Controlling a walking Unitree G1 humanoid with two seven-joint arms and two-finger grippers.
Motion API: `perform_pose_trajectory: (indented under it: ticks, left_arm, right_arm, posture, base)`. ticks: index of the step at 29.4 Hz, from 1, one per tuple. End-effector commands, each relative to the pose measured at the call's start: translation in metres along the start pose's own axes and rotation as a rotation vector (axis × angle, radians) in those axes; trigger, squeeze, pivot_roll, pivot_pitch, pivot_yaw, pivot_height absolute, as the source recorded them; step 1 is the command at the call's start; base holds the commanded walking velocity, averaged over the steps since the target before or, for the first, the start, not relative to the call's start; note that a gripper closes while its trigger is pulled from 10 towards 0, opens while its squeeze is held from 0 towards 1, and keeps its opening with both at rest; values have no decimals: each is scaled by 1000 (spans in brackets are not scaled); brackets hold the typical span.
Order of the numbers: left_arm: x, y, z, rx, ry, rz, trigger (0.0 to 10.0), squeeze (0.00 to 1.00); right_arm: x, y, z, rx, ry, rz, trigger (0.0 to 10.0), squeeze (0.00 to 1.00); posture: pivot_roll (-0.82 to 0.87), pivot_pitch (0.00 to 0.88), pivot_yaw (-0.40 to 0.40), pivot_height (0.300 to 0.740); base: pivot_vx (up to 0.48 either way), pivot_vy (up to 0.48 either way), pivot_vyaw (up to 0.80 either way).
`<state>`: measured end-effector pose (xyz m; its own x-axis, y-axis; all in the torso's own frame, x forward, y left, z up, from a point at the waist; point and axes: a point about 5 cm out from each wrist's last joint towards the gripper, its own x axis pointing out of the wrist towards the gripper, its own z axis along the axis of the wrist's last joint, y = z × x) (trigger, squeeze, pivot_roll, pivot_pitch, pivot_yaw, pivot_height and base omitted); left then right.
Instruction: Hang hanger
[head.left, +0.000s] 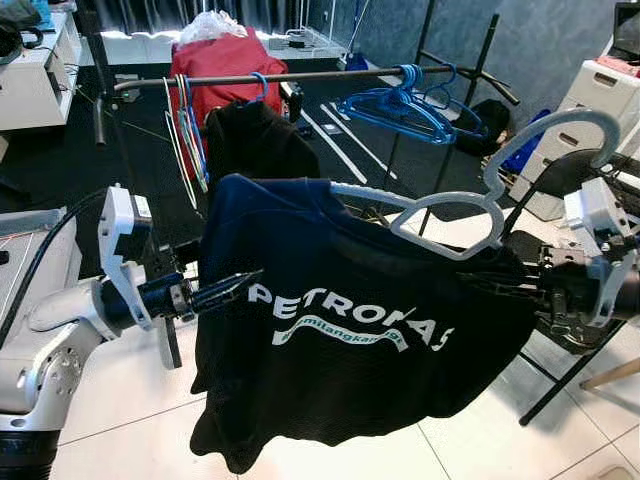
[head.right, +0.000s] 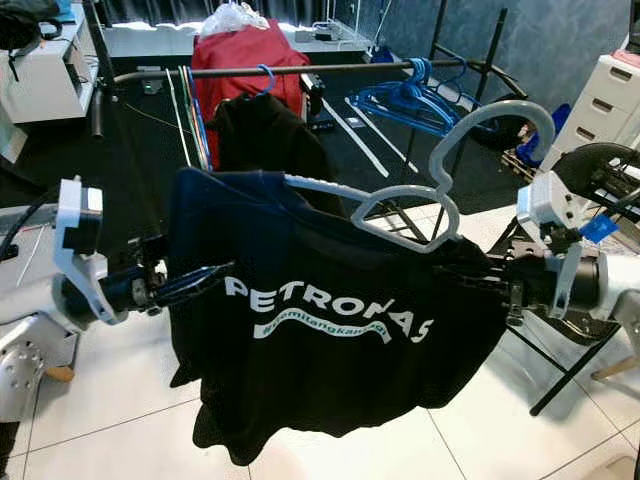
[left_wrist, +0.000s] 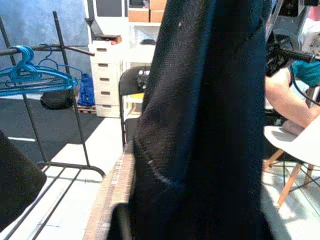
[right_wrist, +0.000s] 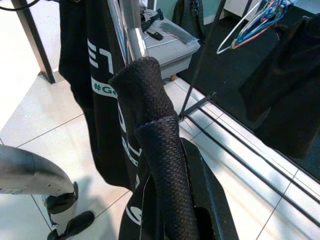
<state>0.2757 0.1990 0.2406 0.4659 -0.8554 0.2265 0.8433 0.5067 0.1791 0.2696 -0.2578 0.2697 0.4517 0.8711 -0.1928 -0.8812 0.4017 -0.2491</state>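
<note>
Rack: one dark metal clothes rail (head.left: 300, 76) runs across the upper middle of the head view; judged as the target, since another garment already hangs from it.
Shirt: one navy T-shirt with white "PETRONAS" lettering (head.left: 350, 330) fills the centre of the frame, draped over the hanger and spread wide between both arms, probably to keep it from sliding off during the lift.
Hung garment: one black garment on a blue hook (head.left: 255, 135), with a red cloth, not hung, behind it, upper middle.
Blue hangers: a bunch of empty blue plastic hangers (head.left: 400, 105) on the rail, upper right of centre; too overlapped to count.
Task hanger: one pale grey plastic hanger (head.left: 450, 215), right of centre, hook (head.left: 570, 125) tipped toward the upper right, below the rail and not yet on it.
Left end effector (head.left: 235, 285): centre left, fingers drawn to a point at the shirt's edge, seemingly pinching the cloth.
Right end effector (head.left: 520, 275): centre right, fingers buried in the shirt's shoulder; whether they are closed cannot be told.
</note>
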Motion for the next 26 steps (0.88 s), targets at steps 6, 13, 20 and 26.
perform_pose_trajectory:
  ticks: [6, 13, 20, 26]
  left_arm:
    - [-25, 22, 19, 81, -1, 124, 0, 0]
    - [-43, 35, 37, 143, -33, 216, 2196, 0]
    - [-54, 43, 48, 175, -70, 288, 3294, 0]
    - [-59, 55, 65, 190, -190, 415, 4000, 0]
  right_arm:
    - [-5, 0, 4, -4, -23, -28, 0, 0]
    - [-16, -2, -7, 34, 2, -90, 0, 0]
    - [-22, 2, -27, 86, 70, -117, 0, 0]
    - [-13, 35, -64, 195, 244, 21, 0, 0]
  posture:
    - [-34, 71, -65, 740]
    - [-32, 72, -71, 740]
    - [-33, 73, -74, 740]
    - [-34, 76, -67, 740]
  base:
    - [0, 0, 0]
    - [0, 0, 0]
    - [0, 0, 0]
    - [0, 0, 0]
